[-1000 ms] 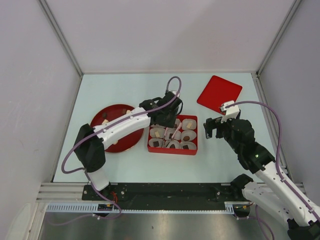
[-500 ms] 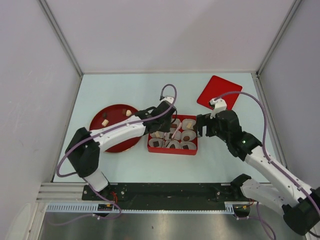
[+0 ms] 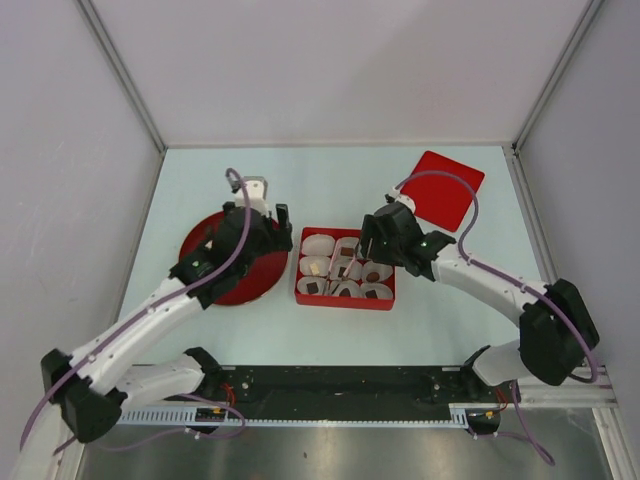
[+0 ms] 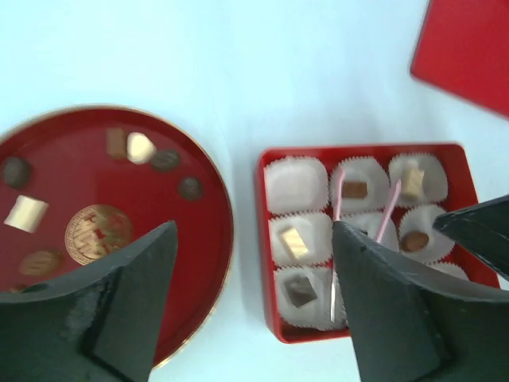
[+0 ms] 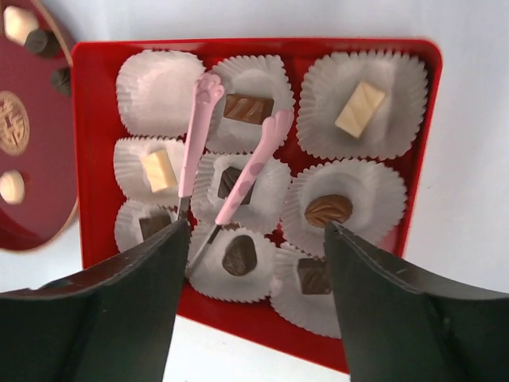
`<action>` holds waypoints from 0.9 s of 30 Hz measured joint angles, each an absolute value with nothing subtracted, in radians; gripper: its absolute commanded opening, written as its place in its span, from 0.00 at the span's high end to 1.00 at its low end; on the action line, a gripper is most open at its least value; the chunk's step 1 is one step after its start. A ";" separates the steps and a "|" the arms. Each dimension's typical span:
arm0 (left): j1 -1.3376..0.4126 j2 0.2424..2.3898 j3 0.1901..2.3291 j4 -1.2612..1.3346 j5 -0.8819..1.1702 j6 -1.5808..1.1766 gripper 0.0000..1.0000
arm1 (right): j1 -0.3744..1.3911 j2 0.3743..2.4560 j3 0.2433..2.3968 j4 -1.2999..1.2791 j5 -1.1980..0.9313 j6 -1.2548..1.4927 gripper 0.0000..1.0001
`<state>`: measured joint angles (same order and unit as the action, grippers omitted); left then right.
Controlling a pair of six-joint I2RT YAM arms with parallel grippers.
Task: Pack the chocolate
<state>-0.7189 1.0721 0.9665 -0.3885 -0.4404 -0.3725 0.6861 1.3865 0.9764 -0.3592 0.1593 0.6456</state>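
A red box [image 5: 95, 119] of white paper cups holds chocolate: dark pieces [image 5: 248, 107], cream ones [image 5: 359, 107] and a brown round one [image 5: 328, 209]. Its far left cup is bare. Pink-handled tongs [image 5: 191, 143] lie across the cups. My right gripper [image 5: 256, 227] hangs open above the box [image 3: 345, 302], with the tongs' tips below the gap and untouched. More chocolate [image 4: 28, 213] lies loose on a round red plate [image 4: 159, 207]. My left gripper [image 4: 253, 239] is open and empty, above the plate's right edge.
The flat red lid [image 3: 440, 187] lies at the back right, behind the right gripper [image 3: 372, 245]. A gold emblem [image 4: 98, 231] marks the plate's middle. White walls with metal rails close in the table on three sides. The left gripper [image 3: 268, 215] hangs over the plate's right edge.
The left gripper has drawn back from the box to the plate's edge and opened wide. The right gripper has swung left, over the box, and narrowed a little.
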 measured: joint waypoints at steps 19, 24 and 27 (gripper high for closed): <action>-0.675 0.746 0.732 -0.320 -0.551 -0.155 0.02 | 0.695 1.641 0.987 -0.265 0.095 1.098 0.54; -0.675 0.735 0.731 -0.314 -0.549 -0.147 0.02 | 0.702 1.673 0.988 -0.252 0.087 1.142 0.59; -0.675 0.725 0.731 -0.311 -0.547 -0.147 0.02 | 0.705 1.686 0.988 -0.246 0.085 1.160 0.62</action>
